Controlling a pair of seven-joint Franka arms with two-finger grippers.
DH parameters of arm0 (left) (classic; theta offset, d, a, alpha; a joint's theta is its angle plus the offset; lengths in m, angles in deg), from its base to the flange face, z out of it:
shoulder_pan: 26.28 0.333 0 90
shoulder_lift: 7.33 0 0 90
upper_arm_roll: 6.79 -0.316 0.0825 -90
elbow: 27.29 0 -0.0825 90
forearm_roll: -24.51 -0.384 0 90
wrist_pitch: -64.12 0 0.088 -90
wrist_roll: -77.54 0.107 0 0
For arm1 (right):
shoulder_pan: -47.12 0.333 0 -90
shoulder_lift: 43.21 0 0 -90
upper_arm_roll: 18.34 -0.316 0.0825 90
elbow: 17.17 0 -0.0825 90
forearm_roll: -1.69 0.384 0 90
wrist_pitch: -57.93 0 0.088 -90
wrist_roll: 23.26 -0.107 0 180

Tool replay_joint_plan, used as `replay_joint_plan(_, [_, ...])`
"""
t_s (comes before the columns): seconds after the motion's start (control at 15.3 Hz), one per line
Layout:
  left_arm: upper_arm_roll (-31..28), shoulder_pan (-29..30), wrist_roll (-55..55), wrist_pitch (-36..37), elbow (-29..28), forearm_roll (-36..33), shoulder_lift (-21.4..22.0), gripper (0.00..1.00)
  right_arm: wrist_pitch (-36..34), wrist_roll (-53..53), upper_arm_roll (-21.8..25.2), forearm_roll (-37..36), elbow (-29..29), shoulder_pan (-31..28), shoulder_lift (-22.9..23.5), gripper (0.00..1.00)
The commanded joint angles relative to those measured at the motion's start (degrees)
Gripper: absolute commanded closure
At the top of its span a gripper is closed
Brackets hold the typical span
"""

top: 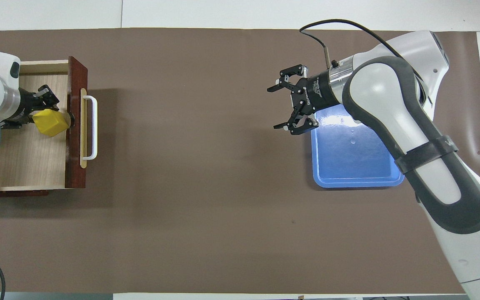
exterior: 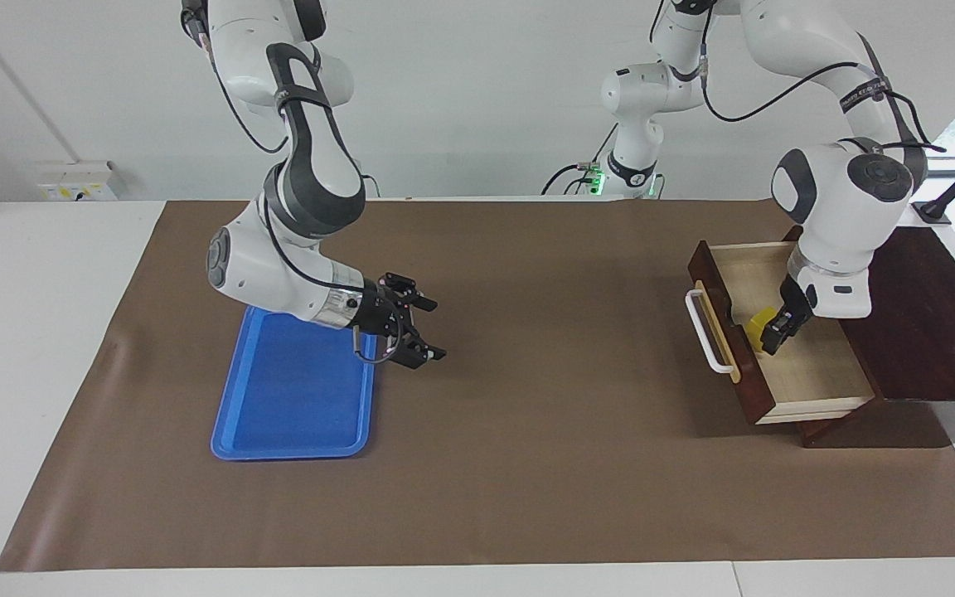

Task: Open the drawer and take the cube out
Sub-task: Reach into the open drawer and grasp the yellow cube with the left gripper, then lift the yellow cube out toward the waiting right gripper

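One dark reddish-brown wooden drawer (exterior: 784,348), one small yellow cube (top: 49,122), one flat blue plastic tray (exterior: 291,398), two white robot arms.

A glossy blue plastic tray (top: 358,166) lies on matt brown paper sheeting (top: 206,208); the dark reddish-brown drawer (top: 36,158) shows pale grained wood inside.

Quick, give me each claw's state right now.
Left claw: shut on the cube, down inside the open drawer.
Right claw: open, holding nothing, over the mat beside the blue tray.
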Motion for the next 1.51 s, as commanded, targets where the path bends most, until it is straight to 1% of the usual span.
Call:
replay_joint_plan(0.0, [0.0,-0.8,-0.3,9.1,10.7,3.6,-3.4,1.00,2.7,-1.5,-0.1,3.3,-2.1,1.3,3.1,0.03])
replay_joint_plan(0.07, [-0.1,-1.5,-0.7,12.1,14.0,4.2,-4.6,1.00,3.5,-2.0,-0.2,4.8,-2.1,1.4,3.6,0.03])
replay_joint_plan(0.13, [-0.1,-2.0,-2.5,14.6,16.1,4.2,-5.6,1.00,3.7,-2.1,-0.2,6.3,-2.1,1.4,4.2,0.03])
replay_joint_plan(0.33, [-0.1,-5.2,-10.2,18.9,20.0,4.1,-7.0,1.00,3.1,-1.8,-0.2,5.6,-2.2,2.4,4.4,0.03])
replay_joint_plan(0.52, [-0.2,-8.9,-20.5,20.3,22.2,4.1,-7.8,1.00,1.3,0.0,-0.1,5.2,-2.2,2.3,4.3,0.03])
replay_joint_plan(0.66, [-0.2,-11.4,-26.7,21.0,22.5,4.0,-7.9,1.00,0.7,1.5,-0.2,5.2,-2.3,2.3,4.6,0.03])
replay_joint_plan(0.79, [-0.2,-13.9,-34.1,21.1,22.5,3.9,-7.8,1.00,-1.3,3.7,-0.1,4.4,-2.5,2.4,5.0,0.03])
replay_joint_plan(0.92, [-0.1,-16.7,-43.8,20.1,22.4,3.7,-7.8,1.00,-3.0,4.6,-0.2,4.4,-3.1,2.4,5.0,0.03])
replay_joint_plan(1.11, [-0.1,-18.9,-52.6,19.6,22.2,4.2,-7.8,1.00,-2.3,4.7,-0.3,4.6,-3.0,2.9,5.0,0.03])
replay_joint_plan(1.18, [-0.1,-19.5,-57.2,17.6,21.7,4.1,-7.6,1.00,-2.0,4.6,-0.2,4.8,-3.0,4.0,5.0,0.03])
replay_joint_plan(1.31, [-0.1,-21.3,-64.4,13.9,18.5,4.0,-6.8,1.00,-1.2,4.6,-0.2,5.0,-3.0,4.4,5.0,0.03])
replay_joint_plan(1.44, [0.0,-22.3,-70.0,13.0,17.6,4.1,-6.4,1.00,-1.3,4.6,-0.3,5.1,-3.0,4.4,5.0,0.03])
